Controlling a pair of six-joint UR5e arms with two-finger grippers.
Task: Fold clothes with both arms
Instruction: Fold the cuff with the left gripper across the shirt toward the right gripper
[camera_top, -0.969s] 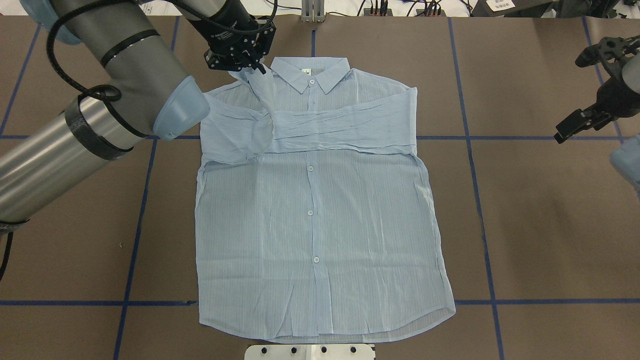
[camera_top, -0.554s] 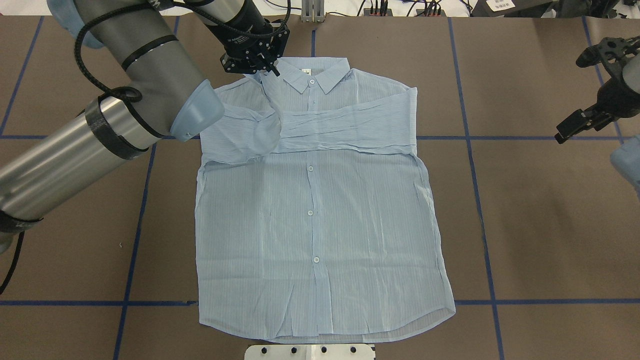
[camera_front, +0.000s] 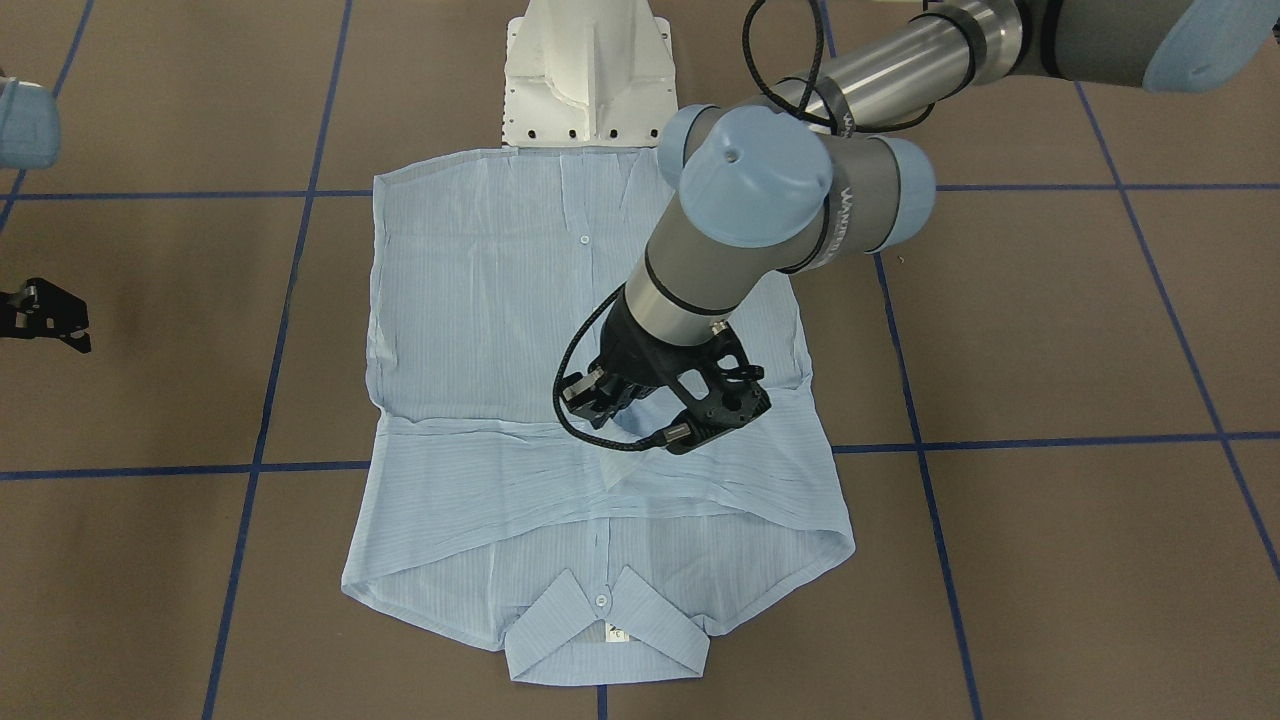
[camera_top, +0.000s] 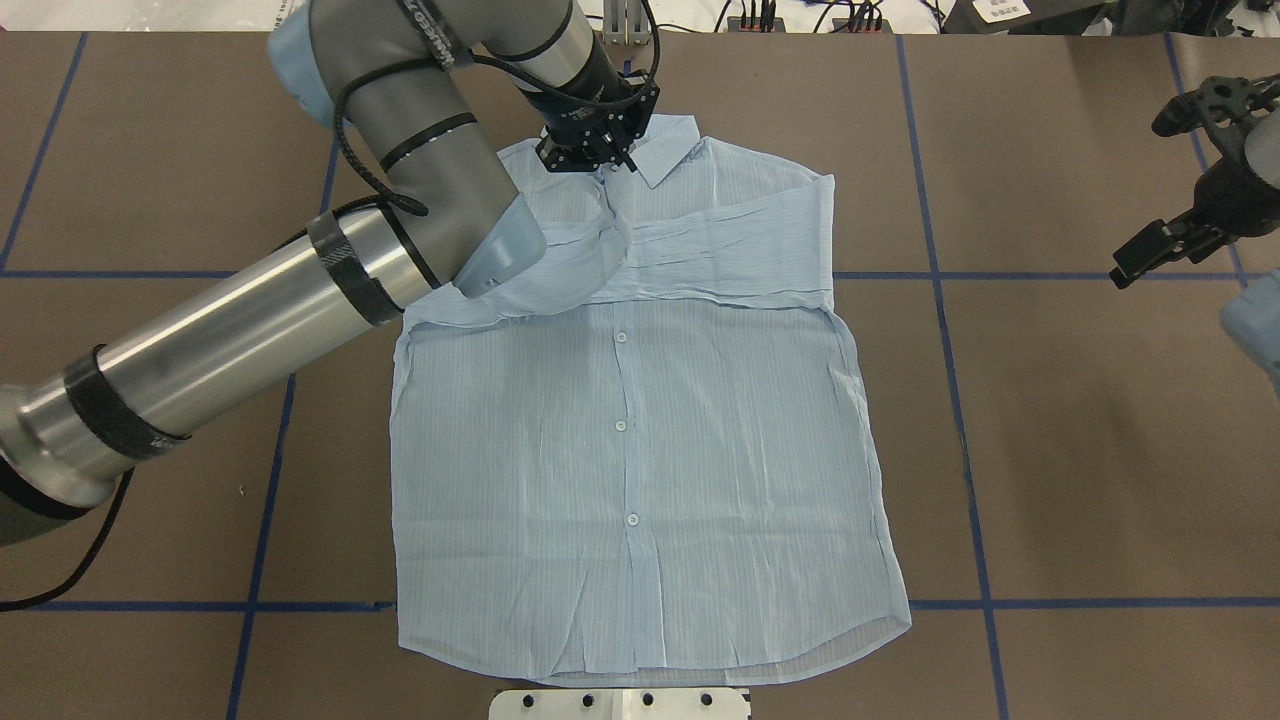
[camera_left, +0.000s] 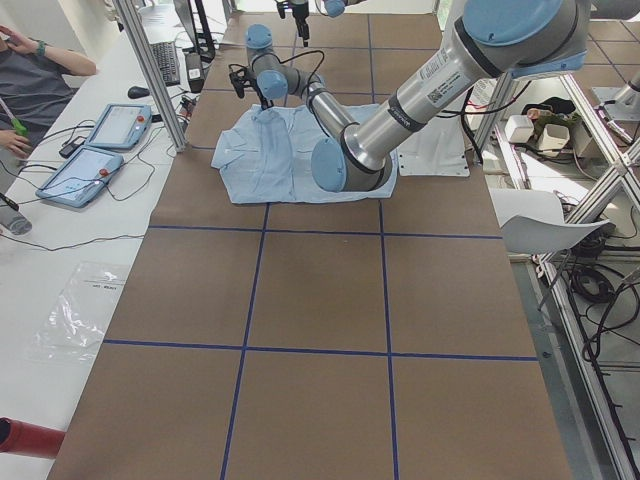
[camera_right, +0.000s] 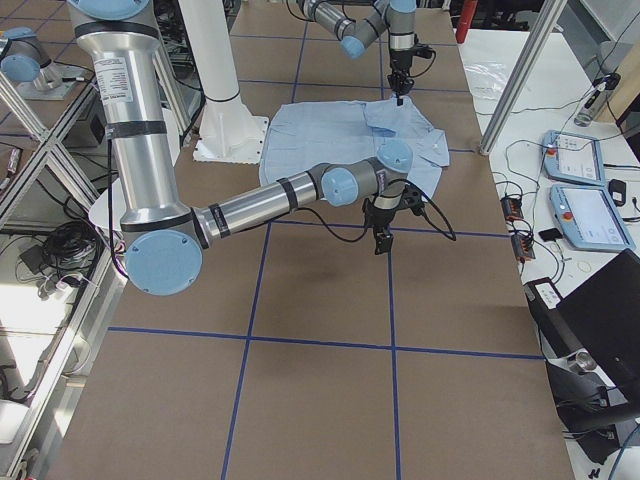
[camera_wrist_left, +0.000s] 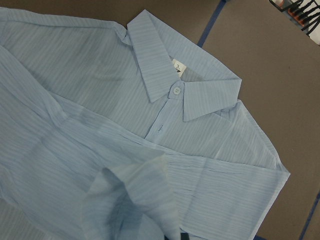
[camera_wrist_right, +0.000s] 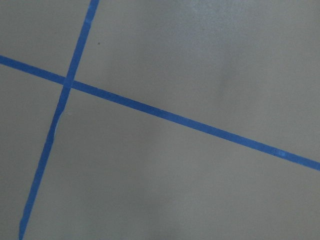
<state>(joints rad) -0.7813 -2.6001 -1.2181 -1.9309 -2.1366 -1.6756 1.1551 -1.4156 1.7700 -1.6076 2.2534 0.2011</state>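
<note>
Shirt, one only, light blue with fine stripes, lies flat and face up on the brown tabletop. Two arms are in view. The left gripper hangs above the upper chest, near the collar. Its fingers are closed on the end of the left sleeve, which rises from the shoulder to them as one lifted fold. Below these fingers the right sleeve lies folded across the chest. Three white buttons show on the front, on the robot's side of the fingers; the left wrist view shows one more at the collar. The right gripper is well apart from the shirt, over bare tabletop with two crossing blue tape lines. Whether its fingers are open, I cannot tell.
</note>
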